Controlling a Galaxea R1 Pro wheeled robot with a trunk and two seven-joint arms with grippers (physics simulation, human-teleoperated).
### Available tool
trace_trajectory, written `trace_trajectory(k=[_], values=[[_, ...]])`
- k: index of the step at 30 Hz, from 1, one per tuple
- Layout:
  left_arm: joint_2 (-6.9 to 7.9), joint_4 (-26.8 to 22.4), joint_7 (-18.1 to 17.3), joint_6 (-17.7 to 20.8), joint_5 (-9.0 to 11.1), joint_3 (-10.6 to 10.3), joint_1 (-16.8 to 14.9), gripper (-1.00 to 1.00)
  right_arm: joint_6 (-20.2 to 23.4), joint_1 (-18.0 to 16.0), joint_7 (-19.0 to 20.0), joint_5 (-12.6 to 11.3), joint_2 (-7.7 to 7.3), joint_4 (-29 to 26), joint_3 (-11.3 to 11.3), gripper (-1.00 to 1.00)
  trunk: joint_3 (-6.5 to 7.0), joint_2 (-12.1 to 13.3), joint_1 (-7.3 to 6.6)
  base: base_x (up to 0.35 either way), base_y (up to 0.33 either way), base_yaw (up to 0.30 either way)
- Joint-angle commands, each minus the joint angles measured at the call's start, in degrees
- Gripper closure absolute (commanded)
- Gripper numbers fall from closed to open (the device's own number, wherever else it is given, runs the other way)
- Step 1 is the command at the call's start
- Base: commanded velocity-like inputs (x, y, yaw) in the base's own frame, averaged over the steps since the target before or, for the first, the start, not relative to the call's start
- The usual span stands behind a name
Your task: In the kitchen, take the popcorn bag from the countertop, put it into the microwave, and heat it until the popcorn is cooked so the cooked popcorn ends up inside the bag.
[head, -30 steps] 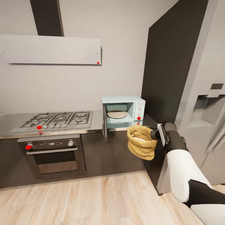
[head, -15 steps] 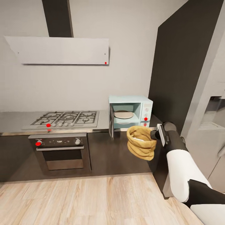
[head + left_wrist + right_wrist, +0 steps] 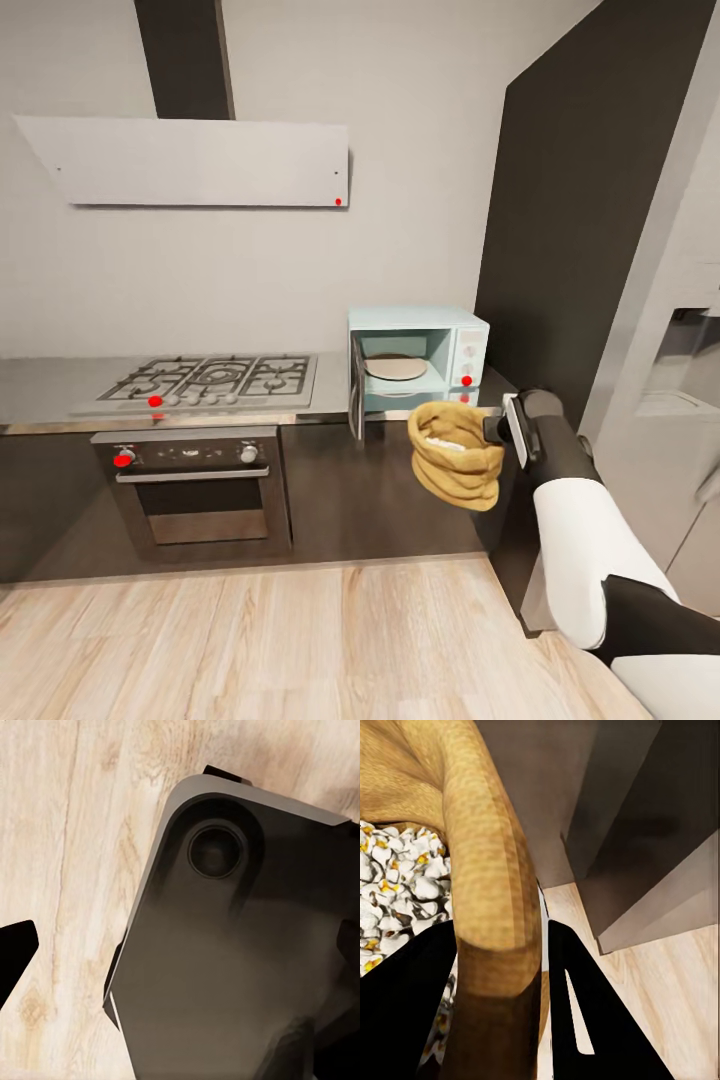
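Popcorn bag (image 3: pixel 455 455) barely shifted; wrist-view popcorn (image 3: pixel 394 885) inside.

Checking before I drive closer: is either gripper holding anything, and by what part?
The right gripper holds the popcorn bag by its rolled rim, one finger inside, one outside.

This is a home kitchen. A gas hob (image 3: pixel 205 380) with several burners is set into a grey countertop (image 3: pixel 40 392) that tops dark cabinets, and a built-in steel oven (image 3: pixel 193 487) with a glass door sits directly under the hob. A flat pale extractor hood (image 3: pixel 190 162) hangs on the wall above, with a dark chimney rising from it. At the right end of the countertop stands a small mint-blue microwave (image 3: pixel 420 357) with its door swung open and a turntable inside. A tall dark panel and a grey fridge (image 3: pixel 680 400) stand to the right. The floor (image 3: pixel 250 640) is pale wood plank.
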Motion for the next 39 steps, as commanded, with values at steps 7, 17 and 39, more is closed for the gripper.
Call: trace_trajectory(k=[7,17,39], values=[[-0.01,-0.15,0.14,-0.11,0.29,0.06,-0.01,-1.00,0.16,-3.63,0.07,-0.40,-0.02,6.97,-0.06,1.00,-0.06,-0.04,0.00,0.000,0.000,0.000],[-0.01,-0.17,0.15,-0.11,0.32,0.06,0.04,-1.00,0.16,-13.45,0.09,-0.73,-0.13,19.13,-0.41,1.00,-0.06,-0.04,0.00,0.000,0.000,0.000],[-0.01,-0.03,-0.15,-0.02,0.35,0.15,0.04,-1.00,0.16,-13.67,0.49,-0.75,0.64,12.69,-0.67,1.00,-0.06,-0.04,0.00,0.028,0.000,0.000]])
